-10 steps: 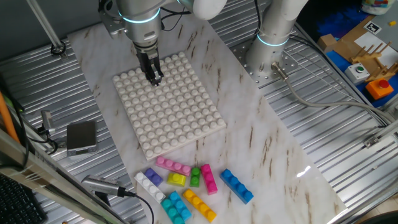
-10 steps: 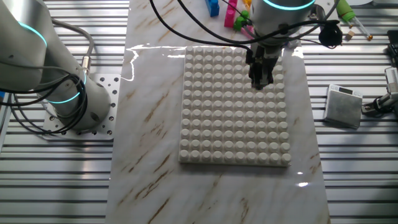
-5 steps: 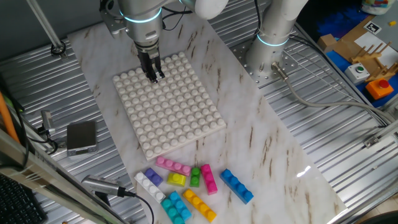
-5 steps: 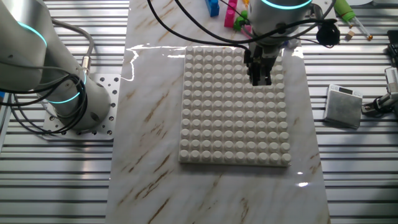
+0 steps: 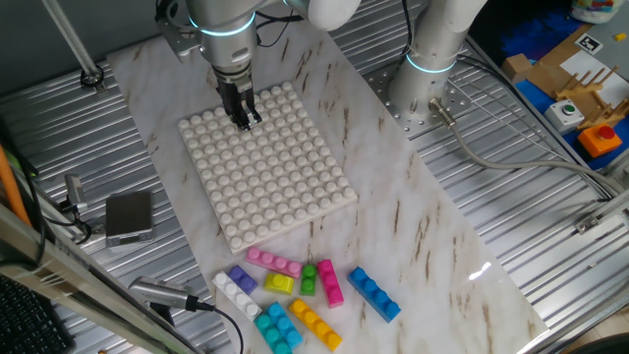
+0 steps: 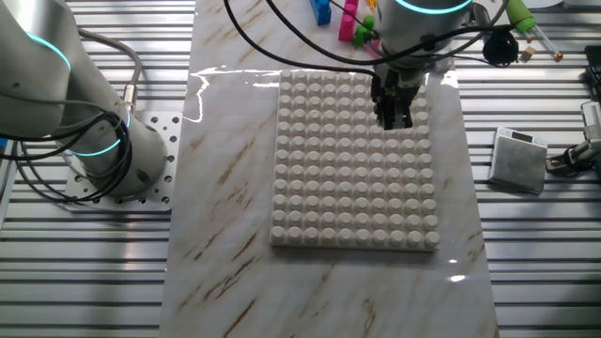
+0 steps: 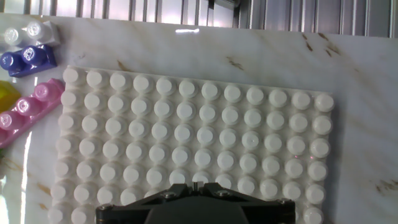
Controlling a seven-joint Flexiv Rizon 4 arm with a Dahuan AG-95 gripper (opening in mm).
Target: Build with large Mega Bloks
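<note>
My gripper [image 5: 244, 121] hangs well above the far part of the white studded baseplate [image 5: 265, 172], also seen in the other fixed view [image 6: 392, 122] over the plate [image 6: 357, 178]. Its jaws are closed together with nothing between them; in the hand view the gripper [image 7: 195, 184] looks down on bare studs [image 7: 205, 137]. The Mega Bloks lie loose on the marble beyond the plate's near edge: pink [image 5: 273, 263], purple-and-white [image 5: 235, 287], short yellow [image 5: 279, 284], green [image 5: 309, 279], magenta [image 5: 331, 283], blue [image 5: 374, 294], cyan [image 5: 278, 327], orange [image 5: 315, 324]. The hand view shows the purple-and-white [image 7: 28, 46] and pink [image 7: 28, 112] ones.
A second arm's base [image 5: 432, 59] stands on the slatted metal table to the right of the marble board. A small grey box [image 5: 129, 215] with cables lies to the left of the plate. Boxes and tools sit at the far right [image 5: 580, 88].
My gripper has stayed in the same place above the plate. The bricks have not moved.
</note>
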